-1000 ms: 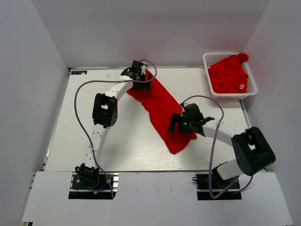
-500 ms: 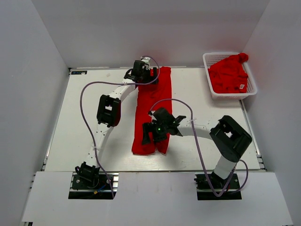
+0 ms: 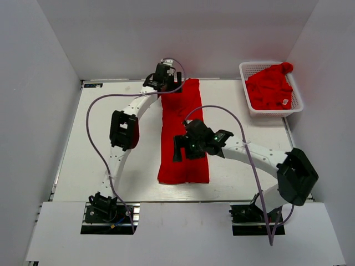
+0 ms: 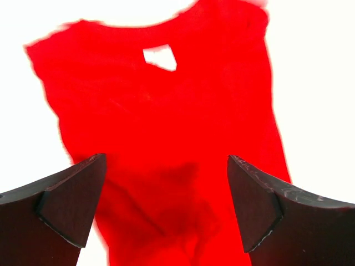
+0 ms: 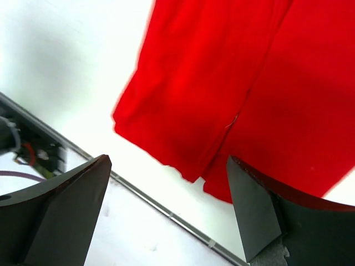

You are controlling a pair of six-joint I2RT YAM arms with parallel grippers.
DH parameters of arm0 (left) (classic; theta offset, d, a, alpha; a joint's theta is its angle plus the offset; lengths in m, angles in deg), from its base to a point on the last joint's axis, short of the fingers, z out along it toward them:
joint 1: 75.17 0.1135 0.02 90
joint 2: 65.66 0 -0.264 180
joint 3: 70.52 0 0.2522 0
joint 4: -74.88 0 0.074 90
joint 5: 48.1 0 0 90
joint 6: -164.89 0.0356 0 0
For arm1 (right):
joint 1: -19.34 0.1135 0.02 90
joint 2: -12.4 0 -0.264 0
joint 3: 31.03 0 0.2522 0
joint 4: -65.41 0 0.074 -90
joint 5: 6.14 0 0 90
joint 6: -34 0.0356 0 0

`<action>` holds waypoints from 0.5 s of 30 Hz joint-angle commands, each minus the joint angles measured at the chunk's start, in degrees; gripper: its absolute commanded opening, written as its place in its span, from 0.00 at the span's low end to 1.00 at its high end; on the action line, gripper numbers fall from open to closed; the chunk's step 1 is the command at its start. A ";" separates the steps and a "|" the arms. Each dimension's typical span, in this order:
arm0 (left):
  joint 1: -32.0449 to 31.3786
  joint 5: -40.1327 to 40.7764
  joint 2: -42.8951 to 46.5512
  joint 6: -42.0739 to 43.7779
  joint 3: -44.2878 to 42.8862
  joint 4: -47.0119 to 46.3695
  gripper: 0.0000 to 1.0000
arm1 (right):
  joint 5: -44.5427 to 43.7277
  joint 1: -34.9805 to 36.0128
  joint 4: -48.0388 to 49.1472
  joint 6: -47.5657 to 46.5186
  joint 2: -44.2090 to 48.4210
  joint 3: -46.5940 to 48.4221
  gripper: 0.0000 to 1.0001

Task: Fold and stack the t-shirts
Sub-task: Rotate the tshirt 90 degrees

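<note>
A red t-shirt (image 3: pixel 183 133) lies on the table as a long strip folded lengthwise, running from the far edge toward me. My left gripper (image 3: pixel 165 77) is open above its far collar end; its wrist view shows the shirt (image 4: pixel 166 138) with the small white label (image 4: pixel 160 57) and nothing between the jaws. My right gripper (image 3: pixel 186 148) is open over the near half; its wrist view shows the shirt's near hem (image 5: pixel 222 100) below the jaws. More red t-shirts (image 3: pixel 270 87) are heaped in the basket.
A white lattice basket (image 3: pixel 250 108) stands at the far right corner of the table. The table's near edge rail (image 5: pixel 166 213) runs nearer to me than the right gripper. White walls enclose the workspace on three sides.
The shirt went from a diagonal strip to a straight strip lying flat. My right gripper swung left with the near end, then lifted; my left gripper lifted off the far end.
</note>
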 commanded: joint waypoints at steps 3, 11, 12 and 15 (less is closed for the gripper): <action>0.22 2.89 18.29 3.70 -0.67 7.27 1.00 | -10.22 0.24 -6.47 0.92 6.63 2.41 0.90; -2.06 -0.07 46.37 -0.24 37.16 22.68 1.00 | -18.24 -0.20 -11.23 4.61 15.51 -3.29 0.90; -2.67 -0.89 50.97 -1.99 43.48 20.58 1.00 | -19.99 -0.20 -11.84 5.74 17.18 -4.78 0.90; -3.99 -3.00 70.22 -7.97 65.99 13.46 1.00 | -21.84 -0.20 -12.28 7.33 21.05 -9.44 0.90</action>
